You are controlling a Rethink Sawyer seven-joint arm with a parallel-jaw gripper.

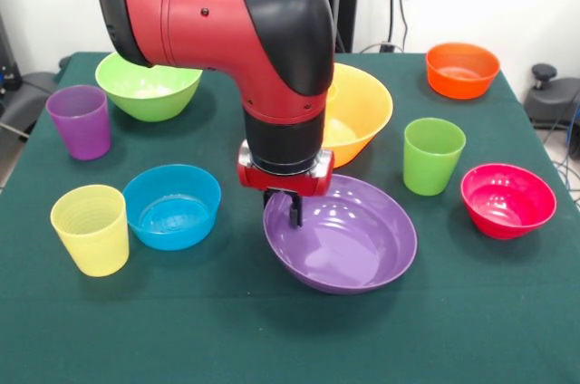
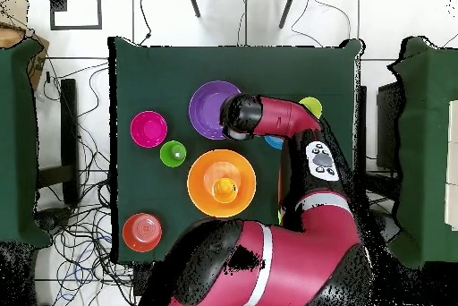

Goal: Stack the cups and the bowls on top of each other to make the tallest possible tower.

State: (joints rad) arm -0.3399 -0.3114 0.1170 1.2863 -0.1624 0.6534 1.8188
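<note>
Purple glossy plastic bowl (image 1: 343, 237) sits tilted on the green tabletop (image 1: 272, 330), its rim seemingly pinched by the gripper (image 1: 292, 209), likely readying a lift toward the large orange-yellow bowl (image 1: 362, 108) just behind, the tower's base.

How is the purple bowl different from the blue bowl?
The purple bowl is wider and shallower than the blue bowl. The purple bowl sits tilted, its far rim raised beside the gripper; the blue bowl sits level on the table, with nothing at its rim. The purple bowl lies near the middle, the blue bowl next to the yellow cup. Both are round, glossy, empty and open side up.
</note>
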